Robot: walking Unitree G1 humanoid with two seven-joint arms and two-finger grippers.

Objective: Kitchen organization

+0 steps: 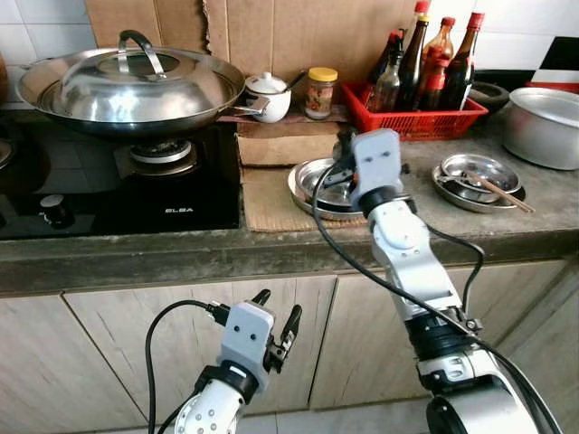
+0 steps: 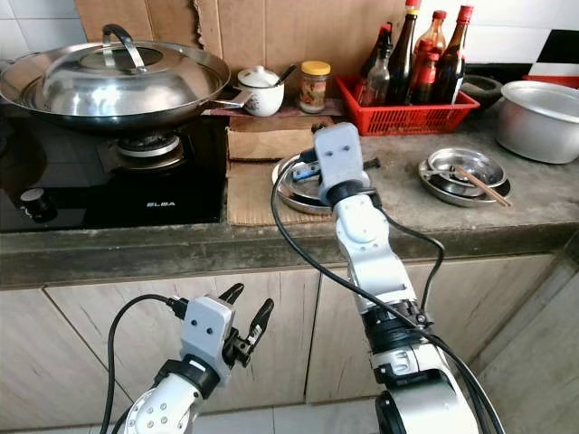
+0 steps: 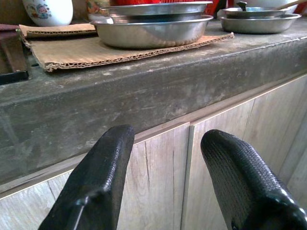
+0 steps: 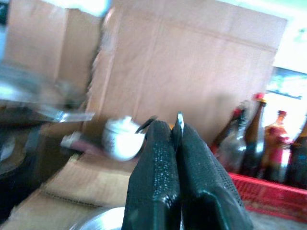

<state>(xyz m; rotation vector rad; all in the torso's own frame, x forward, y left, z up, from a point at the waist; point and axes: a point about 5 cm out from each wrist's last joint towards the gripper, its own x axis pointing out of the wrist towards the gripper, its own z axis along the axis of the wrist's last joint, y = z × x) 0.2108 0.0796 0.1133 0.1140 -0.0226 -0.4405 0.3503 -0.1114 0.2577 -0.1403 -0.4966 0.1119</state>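
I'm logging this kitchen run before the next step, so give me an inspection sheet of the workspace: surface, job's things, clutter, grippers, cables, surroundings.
Surface: dark stone counter, dusty, with a cardboard mat beside the gas hob.
Job's things: stacked steel plates on the mat; second steel dish holding chopsticks.
Clutter: lidded wok on the burner, white sugar pot, spice jar, red basket of sauce bottles, metal pot.
Grippers: right gripper over the stacked plates, shut on a thin metal piece; left gripper open, low before the cabinet doors.
Cables: black cable along the right arm, another looping at the left wrist.
Surroundings: cardboard sheet against the tiled wall; wooden cabinet doors.
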